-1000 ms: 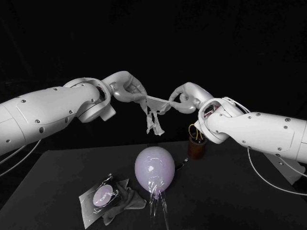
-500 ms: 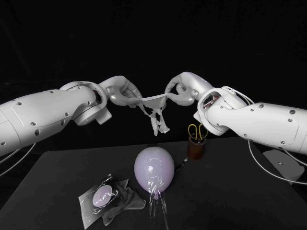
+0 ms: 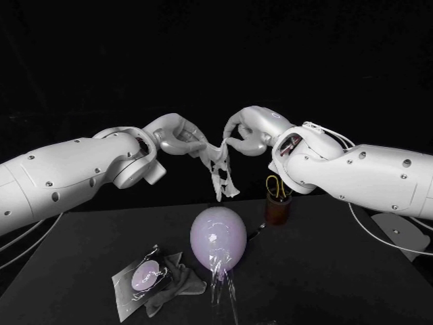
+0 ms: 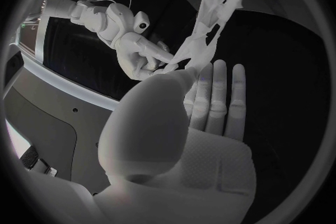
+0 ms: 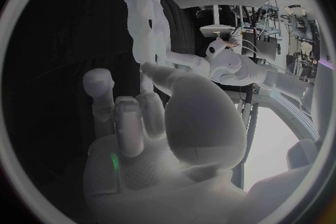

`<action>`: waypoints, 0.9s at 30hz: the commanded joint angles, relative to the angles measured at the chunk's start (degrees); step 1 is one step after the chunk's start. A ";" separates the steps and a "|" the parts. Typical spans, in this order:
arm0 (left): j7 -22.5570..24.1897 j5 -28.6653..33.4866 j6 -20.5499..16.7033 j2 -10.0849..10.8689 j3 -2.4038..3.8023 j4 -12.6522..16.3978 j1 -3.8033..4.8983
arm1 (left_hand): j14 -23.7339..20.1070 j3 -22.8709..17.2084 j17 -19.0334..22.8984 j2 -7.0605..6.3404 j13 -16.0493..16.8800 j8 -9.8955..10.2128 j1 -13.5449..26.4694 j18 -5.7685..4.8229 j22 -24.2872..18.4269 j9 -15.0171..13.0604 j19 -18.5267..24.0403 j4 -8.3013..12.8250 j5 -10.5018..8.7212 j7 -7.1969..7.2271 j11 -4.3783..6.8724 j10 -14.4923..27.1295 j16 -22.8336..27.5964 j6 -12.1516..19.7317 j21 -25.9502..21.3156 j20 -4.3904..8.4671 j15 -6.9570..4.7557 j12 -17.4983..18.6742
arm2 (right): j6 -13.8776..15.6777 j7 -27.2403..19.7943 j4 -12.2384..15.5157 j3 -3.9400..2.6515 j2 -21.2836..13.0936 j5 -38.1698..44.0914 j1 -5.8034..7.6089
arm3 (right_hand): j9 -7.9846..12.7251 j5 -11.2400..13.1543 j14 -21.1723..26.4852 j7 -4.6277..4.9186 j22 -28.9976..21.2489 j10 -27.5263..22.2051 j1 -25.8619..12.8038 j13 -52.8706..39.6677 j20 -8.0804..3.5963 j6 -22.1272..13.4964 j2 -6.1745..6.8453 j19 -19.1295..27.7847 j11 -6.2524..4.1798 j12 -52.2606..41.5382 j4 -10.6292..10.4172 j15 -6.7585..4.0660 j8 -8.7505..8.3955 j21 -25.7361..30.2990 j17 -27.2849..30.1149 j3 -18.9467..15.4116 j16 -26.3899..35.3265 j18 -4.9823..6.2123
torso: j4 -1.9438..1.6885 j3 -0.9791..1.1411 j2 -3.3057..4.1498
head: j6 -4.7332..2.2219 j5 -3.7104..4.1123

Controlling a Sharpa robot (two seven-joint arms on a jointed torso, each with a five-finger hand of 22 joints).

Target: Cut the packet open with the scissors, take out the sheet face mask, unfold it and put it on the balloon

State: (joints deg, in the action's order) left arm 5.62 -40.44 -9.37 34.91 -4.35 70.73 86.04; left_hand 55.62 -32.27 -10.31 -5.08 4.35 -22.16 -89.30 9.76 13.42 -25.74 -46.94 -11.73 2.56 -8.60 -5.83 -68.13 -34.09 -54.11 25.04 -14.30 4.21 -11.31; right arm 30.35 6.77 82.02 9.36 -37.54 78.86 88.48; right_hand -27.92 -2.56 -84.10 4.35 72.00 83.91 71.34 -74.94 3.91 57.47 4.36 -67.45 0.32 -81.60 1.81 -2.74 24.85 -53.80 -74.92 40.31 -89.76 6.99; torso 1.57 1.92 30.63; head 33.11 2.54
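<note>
High above the table both hands hold the white sheet mask [image 3: 218,168] between them; it hangs crumpled and partly folded, well above the balloon. My left hand [image 3: 178,139] pinches its left top corner, my right hand [image 3: 244,134] pinches the right one. In the left wrist view the mask [image 4: 207,31] stretches from my left hand [image 4: 189,101] to the other hand [image 4: 136,50]. The right wrist view shows the mask [image 5: 140,11] hanging from my right hand [image 5: 150,106]. The pale lilac balloon [image 3: 218,238] lies on the table. The cut clear packet [image 3: 145,279] lies at its front left.
Yellow-handled scissors [image 3: 276,186] stand in a brown cup [image 3: 276,211] just right of the balloon, under my right arm. A strip of clear film [image 3: 222,290] trails from the balloon's front end. The black table [image 3: 333,284] has bare room to the right.
Both hands have come closer together, so the mask's top edge has gone slack and bunched, and the mask hangs lower. My right arm has swung leftward and up.
</note>
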 commanded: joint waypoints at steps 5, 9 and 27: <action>2.34 3.72 -5.66 0.54 -0.91 -0.36 -0.06 | 0.87 0.02 -0.63 -0.18 -0.01 -0.22 1.07 0.19 1.19 -7.12 0.41 0.08 0.19 0.16 0.22 -1.22 0.07 -0.64 1.63 0.53 -0.13 0.41 | -2.76 -0.03 0.94 0.49 0.06 4.94 0.40 | -1.59 -0.22 -5.77 -0.09 0.29 2.96 -0.19 -8.44 -0.05 0.42 -0.53 -0.60 -0.38 -0.06 -0.28 -0.33 2.23 -0.54 -14.68 0.27 -0.11 0.60 | 0.23 -0.02 0.11 | 0.25 0.01; 2.23 4.07 -4.21 1.57 -0.53 0.83 -0.45 | 0.43 -0.74 -1.02 0.09 -0.09 0.10 1.16 -0.06 2.77 -7.08 1.28 1.12 0.22 0.03 0.11 -1.19 0.72 -0.66 3.70 1.02 -0.06 0.95 | -1.39 0.69 0.34 0.41 -0.25 5.04 0.33 | -1.59 -0.22 -5.90 -0.10 0.60 3.12 -0.19 -8.77 -0.05 0.43 -0.53 -0.98 -0.38 -0.47 -0.28 -0.32 2.24 -1.15 -15.08 0.27 -0.24 0.47 | -0.03 -0.03 -0.12 | -0.32 0.52; 0.95 3.79 -0.76 3.78 -0.92 2.28 -0.60 | 1.05 -0.87 -1.85 -0.55 -0.03 0.21 2.15 -0.37 4.13 -7.26 2.71 1.15 0.19 0.11 0.19 -1.69 0.78 -0.87 5.33 1.03 -0.13 1.31 | -4.52 4.35 -0.59 0.65 -1.42 6.53 0.26 | -1.61 -0.22 -5.90 -0.12 0.61 3.13 -0.20 -8.79 -0.05 0.46 -0.51 -1.03 -0.39 -0.49 -0.31 -0.32 2.26 -1.16 -15.08 0.26 -0.24 0.47 | 0.02 -0.02 -0.14 | 0.25 0.04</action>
State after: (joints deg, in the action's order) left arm 6.73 -37.38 -11.59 38.63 -5.35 72.84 85.39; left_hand 56.14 -33.29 -12.11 -5.53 4.33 -22.08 -87.80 9.73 17.48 -25.74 -44.62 -10.70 2.43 -8.58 -5.63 -69.33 -33.48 -54.56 30.17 -13.11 4.11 -10.19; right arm 27.40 9.50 81.38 10.04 -39.01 83.66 88.72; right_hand -27.92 -2.38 -84.01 4.23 72.62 83.91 71.32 -74.90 3.82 57.35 4.38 -68.15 0.32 -81.81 1.65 -2.65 24.85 -55.13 -74.90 40.46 -89.80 6.98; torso 1.47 1.83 30.48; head 33.32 2.68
